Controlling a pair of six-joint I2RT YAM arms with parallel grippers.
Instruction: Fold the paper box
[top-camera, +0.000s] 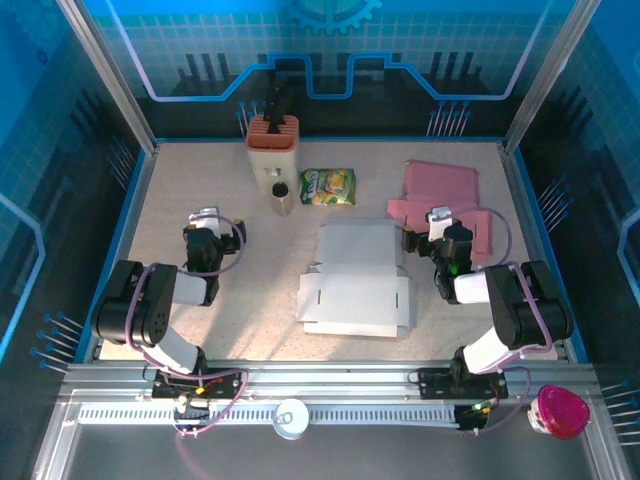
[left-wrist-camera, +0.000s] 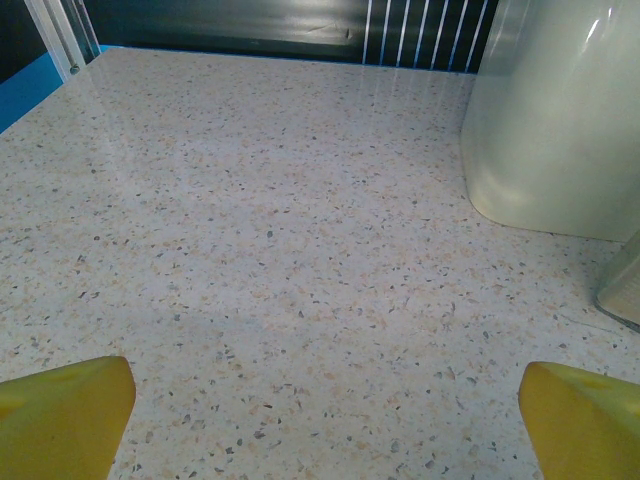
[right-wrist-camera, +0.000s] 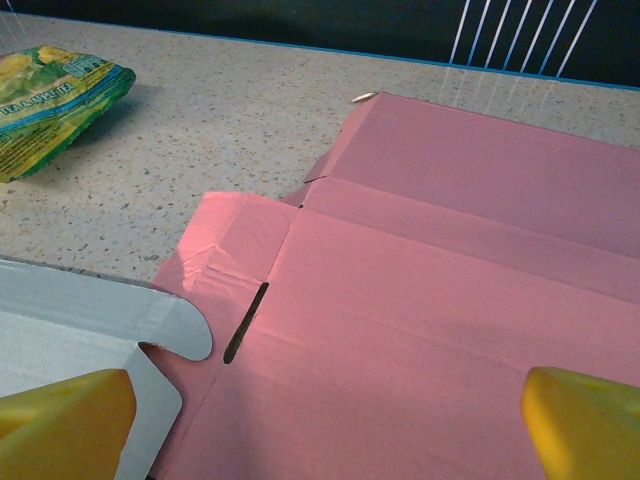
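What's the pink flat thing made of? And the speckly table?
The pink sheet looks like thin matte cardboard: crease lines, flaps and a cut slot. The table seems smooth speckled stone, or laminate imitating it; light reflects faintly off it.

left wrist cam: the pale rounded container (left-wrist-camera: 560, 110) runs off the top and right edges, can't tell what it is, plus a sliver of something clear (left-wrist-camera: 625, 285) at the right edge. left gripper (left-wrist-camera: 325, 425) is just two yellow corners chopped by the bottom edge, same deal for the right gripper (right-wrist-camera: 325, 425). on that side the pink cardboard (right-wrist-camera: 450, 300) spills off right and bottom, the white box (right-wrist-camera: 70, 335) is one corner at lower left, and the green snack bag (right-wrist-camera: 50, 95) is cut by the left edge, print too blurry to read. from above, the pink thing (top-camera: 562, 410) and white round thing (top-camera: 291, 417) by the front rail are too small to identify
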